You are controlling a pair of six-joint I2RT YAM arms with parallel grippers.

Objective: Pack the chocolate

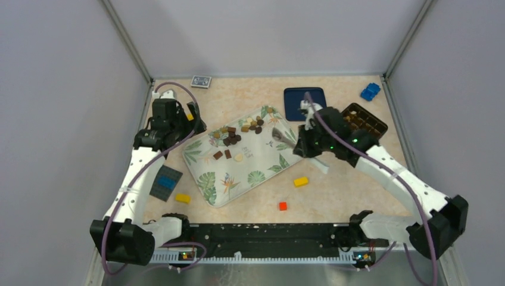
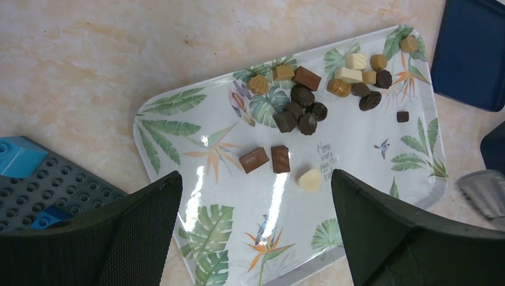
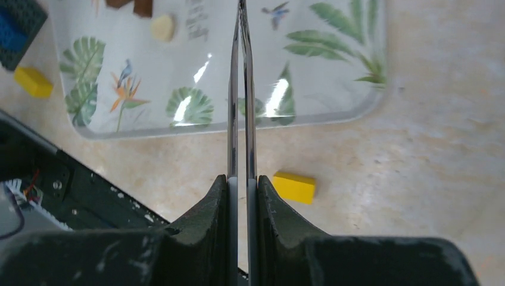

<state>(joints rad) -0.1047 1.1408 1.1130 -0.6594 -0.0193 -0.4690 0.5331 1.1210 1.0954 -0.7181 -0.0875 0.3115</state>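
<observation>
Several chocolate pieces (image 1: pixel 241 132), dark brown, light brown and cream, lie on a leaf-patterned tray (image 1: pixel 229 185); the left wrist view shows them (image 2: pixel 306 110) on the tray (image 2: pixel 369 173). A dark compartment box (image 1: pixel 364 122) holding some pieces stands at the back right. My left gripper (image 1: pixel 193 122) is open and empty above the tray's left part (image 2: pixel 256 185). My right gripper (image 1: pixel 304 142) is shut on grey metal tongs (image 3: pixel 241 89) that reach over the tray's right end; their tips are out of the wrist view. A cream piece (image 3: pixel 162 27) shows there.
A dark blue lid (image 1: pixel 304 102) lies behind the tray. Yellow bricks (image 1: pixel 301 182) (image 1: pixel 182 198), a red brick (image 1: pixel 283 206) and a blue brick (image 1: pixel 370 91) lie about. A grey baseplate (image 1: pixel 165 182) sits left of the tray. A small card (image 1: pixel 201 81) lies at the back.
</observation>
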